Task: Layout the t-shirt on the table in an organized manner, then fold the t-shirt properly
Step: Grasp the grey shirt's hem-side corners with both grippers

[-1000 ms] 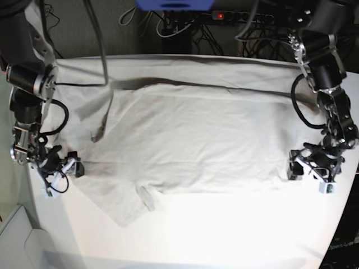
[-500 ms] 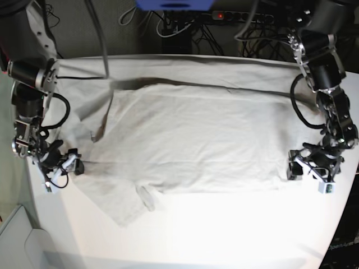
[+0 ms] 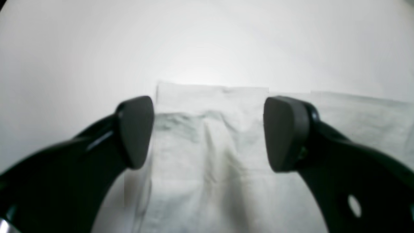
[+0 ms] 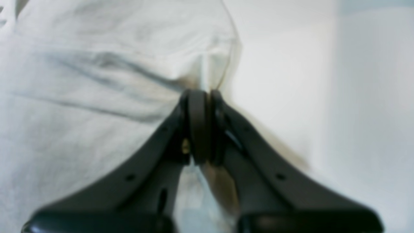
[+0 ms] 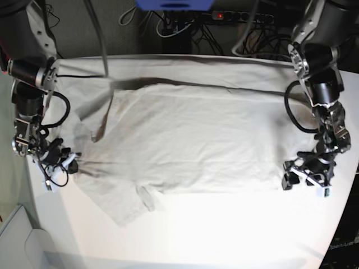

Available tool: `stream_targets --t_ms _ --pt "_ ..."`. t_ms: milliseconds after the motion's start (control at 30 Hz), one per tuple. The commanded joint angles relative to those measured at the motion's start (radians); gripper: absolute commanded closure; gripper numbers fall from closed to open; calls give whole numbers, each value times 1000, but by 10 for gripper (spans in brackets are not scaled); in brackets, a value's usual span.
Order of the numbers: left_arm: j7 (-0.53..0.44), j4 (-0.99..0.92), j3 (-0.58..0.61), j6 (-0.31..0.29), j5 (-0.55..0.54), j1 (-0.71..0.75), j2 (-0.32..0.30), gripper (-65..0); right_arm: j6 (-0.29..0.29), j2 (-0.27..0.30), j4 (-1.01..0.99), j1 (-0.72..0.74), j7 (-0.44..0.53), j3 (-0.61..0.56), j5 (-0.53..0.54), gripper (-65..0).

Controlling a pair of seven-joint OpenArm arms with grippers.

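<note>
the right gripper (image 4: pixel 200 97) is clenched, its two dark fingers (image 4: pixel 197 126) pressed together on a pinch of the t-shirt (image 4: pixel 97 81) at the cloth's edge. from the pinch, creases run out toward 10 o'clock across the fabric, and bare table (image 4: pixel 291 81) lies off at 3 o'clock. in the base view this same gripper (image 5: pixel 72 159) sits at the 9 o'clock side of the scene, right at the sleeve end of the shirt, where the cloth puckers toward it.

the left gripper (image 3: pixel 208 132) stands released, its pads (image 3: pixel 136 129) wide apart with a corner of the t-shirt (image 3: pixel 210 161) lying flat between and beneath them. the cloth's edge shows just past the tips at 12 o'clock, and white table (image 3: pixel 207 38) stretches beyond. whether the pads touch the cloth cannot be told. in the base view this gripper (image 5: pixel 300 176) is at about 4 o'clock, at the hem corner of the shirt.

the t-shirt (image 5: pixel 190 145) is spread across the middle of the table (image 5: pixel 224 235), hem toward 3 o'clock, sleeves toward 9 o'clock. the near sleeve angles out toward 7 o'clock. glare covers the table's near part.
</note>
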Motion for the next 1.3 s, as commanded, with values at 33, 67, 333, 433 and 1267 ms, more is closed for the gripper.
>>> stream_targets --t_ms 33,67,333,433,1267 --pt "-92 -44 -1 -2 -13 -55 -21 -517 3 9 8 17 -22 0 -14 -21" --pt "-113 -81 -1 -2 -13 -61 -24 -517 3 9 8 18 -22 0 -14 -21" --pt "-199 -302 1 -2 -11 -138 -45 -517 3 9 8 20 -22 0 -14 -22" --pt "-199 -323 1 -2 -11 -141 -45 -515 3 9 8 21 -22 0 -14 -23" --pt "-191 -366 1 158 -11 -119 -37 -396 3 14 8 21 -29 0 -14 -23"
